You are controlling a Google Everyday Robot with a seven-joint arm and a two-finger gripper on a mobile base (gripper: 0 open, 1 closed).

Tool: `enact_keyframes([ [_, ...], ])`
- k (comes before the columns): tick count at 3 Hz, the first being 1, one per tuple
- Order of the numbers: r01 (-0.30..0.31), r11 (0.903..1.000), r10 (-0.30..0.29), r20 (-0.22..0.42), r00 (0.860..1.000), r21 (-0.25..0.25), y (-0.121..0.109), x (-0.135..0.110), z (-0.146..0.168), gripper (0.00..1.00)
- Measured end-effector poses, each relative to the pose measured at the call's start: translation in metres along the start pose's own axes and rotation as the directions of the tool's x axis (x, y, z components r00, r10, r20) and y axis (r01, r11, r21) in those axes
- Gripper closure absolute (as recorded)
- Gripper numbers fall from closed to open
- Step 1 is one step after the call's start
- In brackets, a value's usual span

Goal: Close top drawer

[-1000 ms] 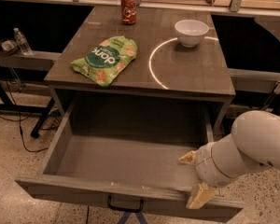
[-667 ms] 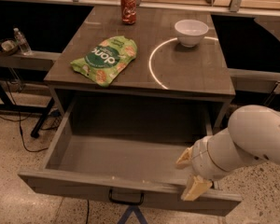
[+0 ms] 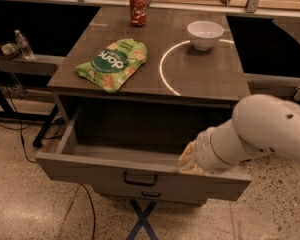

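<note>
camera view, lower centre: top drawer [image 3: 85,170] pulled well out from under the tabletop [image 3: 210,79], hand [image 3: 192,160] at its front panel's upper edge right of the handle [image 3: 140,179], seemingly placed for pushing it shut; hand's opening impossible to tell.

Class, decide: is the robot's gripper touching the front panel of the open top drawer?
Yes. In the camera view the gripper overlaps the upper front edge of the top drawer, and the drawer has slid in with it.
</note>
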State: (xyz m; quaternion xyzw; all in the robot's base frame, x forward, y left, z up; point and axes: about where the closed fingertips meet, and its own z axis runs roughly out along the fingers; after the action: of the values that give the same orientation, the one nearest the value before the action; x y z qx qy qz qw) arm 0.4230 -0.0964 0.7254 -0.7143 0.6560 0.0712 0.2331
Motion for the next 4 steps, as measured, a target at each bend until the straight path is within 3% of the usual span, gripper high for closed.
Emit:
enact_keyframes([
  [1,-0.006,0.9992,0.006,-0.006,1.0,0.039,-0.017,-0.007,-0.016,1.0],
  [2,-0.007,0.9996,0.009,-0.054,0.998,0.028,-0.002,0.008,-0.039,1.0],
  [3,-0.015,0.9992,0.011,-0.11,0.994,-0.036,0.035,0.031,-0.039,1.0],
  [4,-0.021,0.9969,0.011,-0.128,0.992,-0.076,0.056,0.04,-0.031,1.0],
])
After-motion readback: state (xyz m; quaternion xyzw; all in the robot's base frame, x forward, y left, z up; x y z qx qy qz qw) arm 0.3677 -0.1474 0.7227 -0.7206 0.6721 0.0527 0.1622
